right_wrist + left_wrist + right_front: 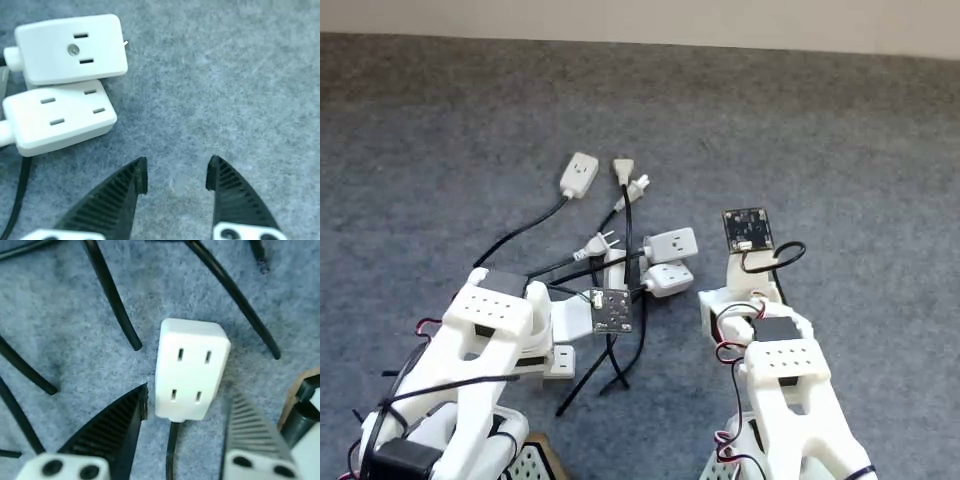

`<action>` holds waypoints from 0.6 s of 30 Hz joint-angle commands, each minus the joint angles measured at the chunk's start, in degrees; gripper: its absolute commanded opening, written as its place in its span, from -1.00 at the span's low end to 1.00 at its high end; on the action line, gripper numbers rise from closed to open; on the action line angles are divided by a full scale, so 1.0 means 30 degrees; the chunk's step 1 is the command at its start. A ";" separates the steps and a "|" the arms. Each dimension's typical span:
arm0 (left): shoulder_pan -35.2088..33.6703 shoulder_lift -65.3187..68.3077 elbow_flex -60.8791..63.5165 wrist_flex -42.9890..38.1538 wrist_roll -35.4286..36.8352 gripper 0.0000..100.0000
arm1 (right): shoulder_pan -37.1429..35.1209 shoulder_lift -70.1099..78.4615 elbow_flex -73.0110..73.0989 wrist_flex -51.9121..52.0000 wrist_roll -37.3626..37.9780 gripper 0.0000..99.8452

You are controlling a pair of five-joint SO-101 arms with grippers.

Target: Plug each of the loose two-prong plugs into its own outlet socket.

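Observation:
A white outlet block [190, 365] with two pairs of slots lies flat on the grey carpet, its black cord [171, 450] running back under the wrist. My left gripper [187, 395] is open, one finger on each side of the block's cord end, not clamped on it. My right gripper [177, 167] is open over bare carpet, a short way from two white outlet blocks [70, 47] [57, 117] lying side by side. In the high view these blocks [670, 243] [668, 277] lie between the arms. Loose two-prong plugs [622, 168] [638, 186] [600, 243] lie farther back.
Another white outlet block [579, 174] lies at the back left on its black cord. Black cords [610, 350] cross the carpet between the arms and around the left gripper. Open carpet [860, 200] stretches to the right and toward the far wall.

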 commanded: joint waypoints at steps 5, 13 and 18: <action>-0.2271 -0.3179 -0.2183 0.0000 0.0176 -0.40 | -0.0132 -0.0073 -0.0044 -0.0249 0.0029 -0.60; -0.6637 -0.7311 -0.5377 -0.2051 0.7941 -0.40 | -0.0132 -0.0103 -0.0044 -0.0249 0.0029 -0.60; -0.9070 -1.0125 -0.4996 -0.4806 1.5179 -0.40 | -0.0132 -0.0103 -0.0073 -0.0249 0.0029 -0.60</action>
